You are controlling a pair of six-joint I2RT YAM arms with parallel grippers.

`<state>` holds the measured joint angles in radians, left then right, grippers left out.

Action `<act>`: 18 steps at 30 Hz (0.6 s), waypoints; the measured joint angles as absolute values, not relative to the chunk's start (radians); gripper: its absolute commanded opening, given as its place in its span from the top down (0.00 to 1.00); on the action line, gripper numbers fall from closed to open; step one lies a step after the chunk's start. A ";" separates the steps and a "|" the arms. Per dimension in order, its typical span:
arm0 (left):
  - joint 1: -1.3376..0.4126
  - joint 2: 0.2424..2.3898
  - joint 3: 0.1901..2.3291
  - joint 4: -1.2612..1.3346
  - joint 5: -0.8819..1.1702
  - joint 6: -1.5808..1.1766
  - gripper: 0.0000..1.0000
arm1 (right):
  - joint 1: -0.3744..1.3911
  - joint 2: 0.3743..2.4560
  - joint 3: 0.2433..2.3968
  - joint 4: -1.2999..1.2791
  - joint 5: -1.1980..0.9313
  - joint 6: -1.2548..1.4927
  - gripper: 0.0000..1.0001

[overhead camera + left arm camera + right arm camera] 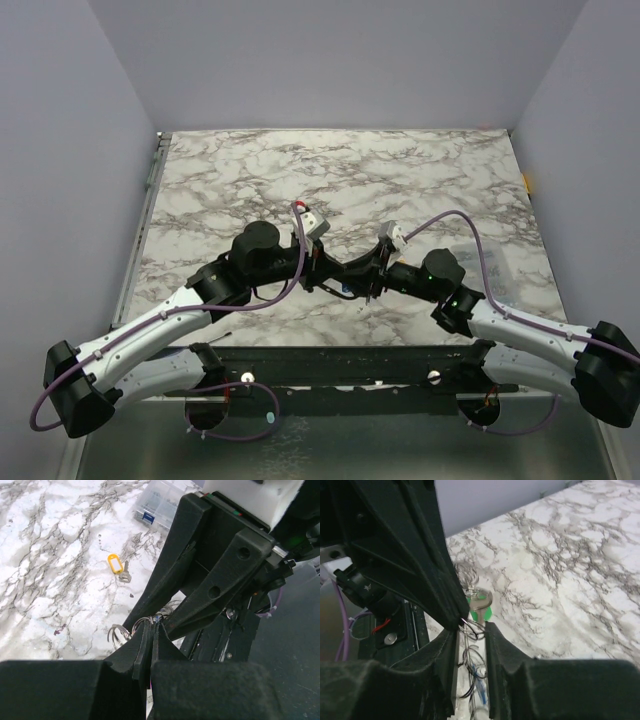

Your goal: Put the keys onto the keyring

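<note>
The keyring (475, 630) is a bunch of thin silvery wire loops held above the marble table between both grippers. My left gripper (151, 626) is shut, pinching the loops (142, 624) at its fingertips. My right gripper (471, 632) has its jaws close together with the loops spanning the narrow gap. The green key (481, 611) hangs just beyond the right fingertips. The blue key (479, 677) hangs lower in the same gap. The yellow key (116, 565) lies alone on the table. In the top view the grippers (350, 280) meet near the table's front middle.
A clear plastic box (160, 505) stands on the marble table (250, 170) beyond the yellow key. The dark front rail (330, 365) runs under the arms. Grey walls close in the table on three sides.
</note>
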<state>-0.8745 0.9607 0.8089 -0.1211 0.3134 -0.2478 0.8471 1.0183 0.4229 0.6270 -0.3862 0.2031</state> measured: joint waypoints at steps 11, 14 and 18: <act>-0.870 0.949 0.806 -0.092 0.326 -0.254 1.00 | 0.844 1.021 0.414 0.627 -0.387 0.211 0.99; -0.867 0.949 0.805 -0.091 0.326 -0.255 1.00 | 0.844 1.021 0.414 0.627 -0.387 0.211 0.99; -0.865 0.949 0.805 -0.091 0.326 -0.255 1.00 | 0.844 1.021 0.414 0.627 -0.387 0.213 0.99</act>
